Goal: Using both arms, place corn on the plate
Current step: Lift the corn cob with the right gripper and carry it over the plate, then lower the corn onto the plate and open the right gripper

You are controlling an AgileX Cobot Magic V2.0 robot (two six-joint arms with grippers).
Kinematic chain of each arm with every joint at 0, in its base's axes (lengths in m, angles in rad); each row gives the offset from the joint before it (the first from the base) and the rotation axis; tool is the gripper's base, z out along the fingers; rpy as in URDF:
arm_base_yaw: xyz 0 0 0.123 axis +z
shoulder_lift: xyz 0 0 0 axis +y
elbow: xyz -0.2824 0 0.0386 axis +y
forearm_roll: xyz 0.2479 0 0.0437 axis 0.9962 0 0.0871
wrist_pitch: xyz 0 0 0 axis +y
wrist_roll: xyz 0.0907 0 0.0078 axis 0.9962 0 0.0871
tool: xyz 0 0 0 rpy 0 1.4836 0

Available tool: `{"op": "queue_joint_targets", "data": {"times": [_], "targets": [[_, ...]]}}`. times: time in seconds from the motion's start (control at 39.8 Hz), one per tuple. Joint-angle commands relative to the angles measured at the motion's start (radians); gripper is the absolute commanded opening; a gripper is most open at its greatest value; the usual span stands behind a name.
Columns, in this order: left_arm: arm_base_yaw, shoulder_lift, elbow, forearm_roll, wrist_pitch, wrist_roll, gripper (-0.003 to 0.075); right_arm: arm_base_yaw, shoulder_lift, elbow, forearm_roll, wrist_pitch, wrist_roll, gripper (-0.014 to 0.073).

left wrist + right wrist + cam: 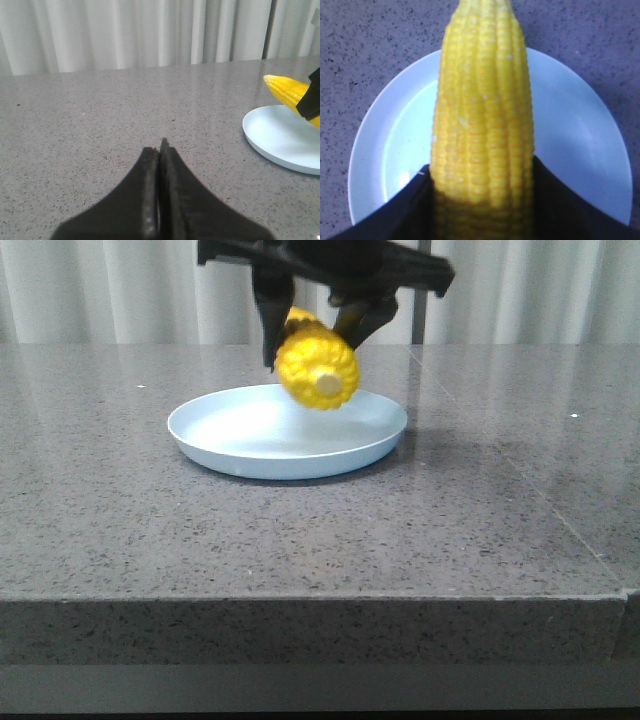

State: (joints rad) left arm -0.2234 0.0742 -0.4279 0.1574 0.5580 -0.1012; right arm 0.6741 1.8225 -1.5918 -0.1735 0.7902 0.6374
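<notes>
The yellow corn [318, 365] hangs a little above the pale blue plate [215, 435], its pale stub end facing the front camera. My right gripper [315, 335] is shut on the corn from above, one black finger on each side. In the right wrist view the corn [482, 110] runs lengthwise between the jaws of my right gripper [481, 167], over the middle of the plate [580, 150]. My left gripper [161, 145] is shut and empty, high over bare table, and is out of the front view. From it, the plate [280, 135] and the corn's tip [287, 90] lie off to one side.
The grey speckled stone table [300, 540] has its front edge near the camera and a seam [560, 520] running across its right part. A white curtain [100, 290] hangs behind the table.
</notes>
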Motion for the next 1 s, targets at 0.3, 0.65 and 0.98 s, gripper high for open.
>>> {"op": "queue_joint_targets", "data": {"times": [0.3,0.65,0.98], "targets": [[-0.001,0.013,-0.025,0.003,-0.077,-0.004,-0.0020,-0.003,-0.001,-0.038,0.010,-0.044,0.009,0.0510],[-0.001,0.013,-0.025,0.003,-0.077,-0.004,-0.0020,-0.012,-0.090,-0.040,-0.025,-0.057,0.009,0.0650],[-0.001,0.013,-0.025,0.003,-0.077,-0.004,-0.0020,-0.084,-0.206,-0.040,-0.035,-0.044,0.009,0.0151]]}}
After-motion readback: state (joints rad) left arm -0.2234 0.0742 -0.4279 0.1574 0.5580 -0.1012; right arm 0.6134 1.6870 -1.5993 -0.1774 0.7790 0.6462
